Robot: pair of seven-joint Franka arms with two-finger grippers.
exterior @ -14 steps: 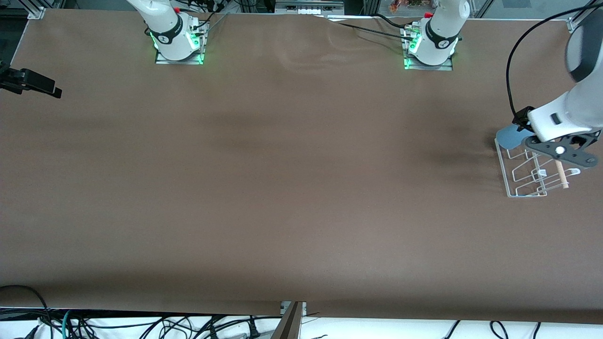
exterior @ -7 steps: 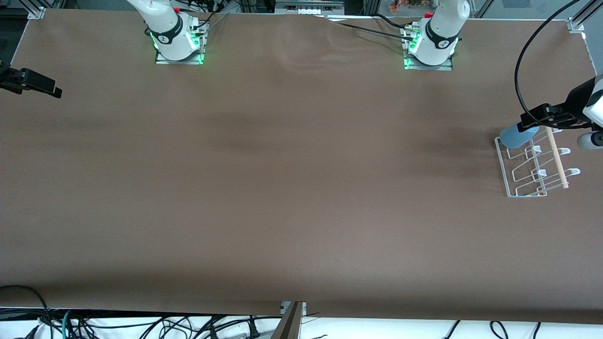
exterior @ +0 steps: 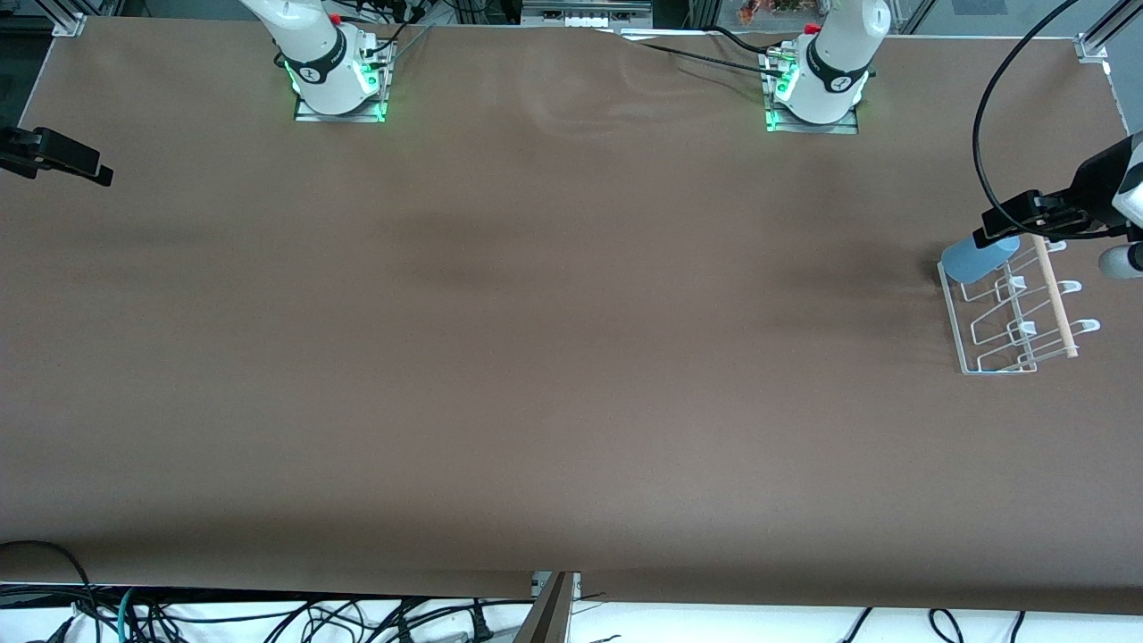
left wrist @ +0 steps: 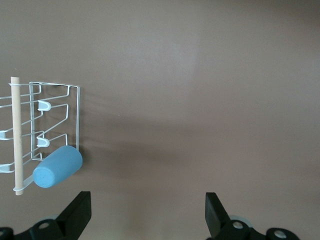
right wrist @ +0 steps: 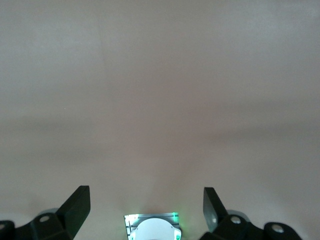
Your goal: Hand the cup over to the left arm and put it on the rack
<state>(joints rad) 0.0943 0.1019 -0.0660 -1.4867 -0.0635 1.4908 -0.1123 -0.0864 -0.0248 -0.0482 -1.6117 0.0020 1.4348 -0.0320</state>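
At the right arm's end of the table (exterior: 536,357), the right gripper (exterior: 55,159) hangs over the table's edge, only its black tip entering the front view. Its wrist view shows both fingers (right wrist: 75,207) spread wide with nothing between them, over bare brown surface and the right arm's base (exterior: 335,76); this arm waits.

Toward the left arm's end, the left arm's base (exterior: 817,85) stands along the edge where the robots are mounted.

Close to the table's end edge on that side sits the rack (exterior: 1013,313), a white wire frame with a wooden dowel (exterior: 1054,299) across its top. The cup (exterior: 980,257) lies tipped on its side on the rack's corner farthest from the front camera, its closed bottom pointing toward the dowel; it seems to rest over a wire loop, though the contact is hard to make out.

The left gripper (exterior: 1018,219) is high above the table, off to the side of the rack and cup, toward the table's middle. In the left wrist view its fingers (left wrist: 77,212) stand wide apart and empty, with the cup (left wrist: 57,167) clear of them.
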